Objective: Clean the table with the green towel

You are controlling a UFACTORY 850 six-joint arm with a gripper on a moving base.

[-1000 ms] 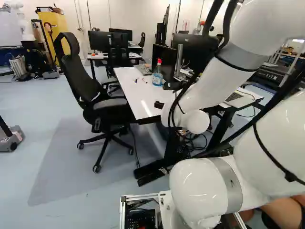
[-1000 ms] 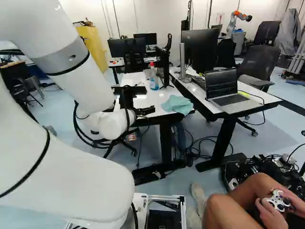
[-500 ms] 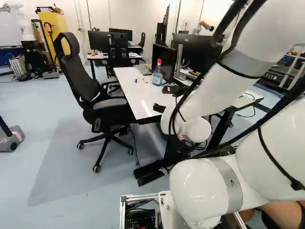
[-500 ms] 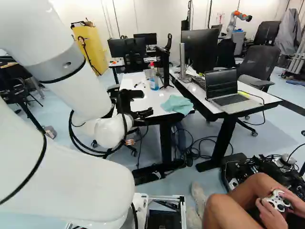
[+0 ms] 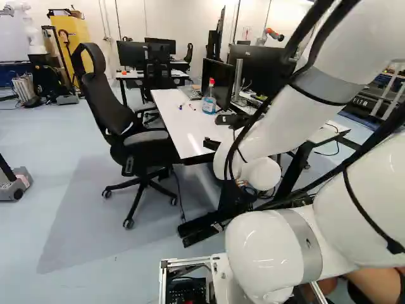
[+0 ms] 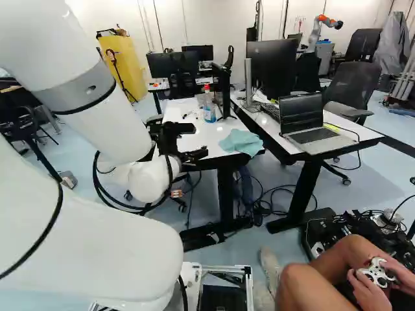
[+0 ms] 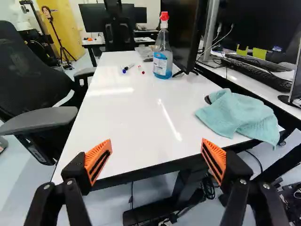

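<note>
In the right base view my gripper (image 6: 193, 141) is at the near end of the white table (image 6: 214, 136), left of the towel. The wrist view shows the gripper (image 7: 156, 153) open, orange pads wide apart, with only tabletop and table edge seen between them. The towel (image 7: 240, 117), light green-blue, lies crumpled at the table's right near corner, partly over the edge, ahead of the right-hand finger and apart from it. Farther along the table (image 7: 136, 108) stand a spray bottle (image 7: 162, 52) with blue liquid and a red top, and beside it lie a marker (image 7: 128, 68) and small red-tipped items.
A monitor (image 7: 183, 33) stands beside the bottle. A black office chair (image 5: 120, 114) is along the table's left side. On the adjoining desk are a laptop (image 6: 311, 126), keyboard (image 7: 258, 73) and large monitor (image 6: 272, 68). Another robot (image 6: 322, 29) stands far back.
The arm has shifted slightly, its upper links leftward in the right base view, and the open gripper has changed its tilt a little. The base and the towel have stayed put.
</note>
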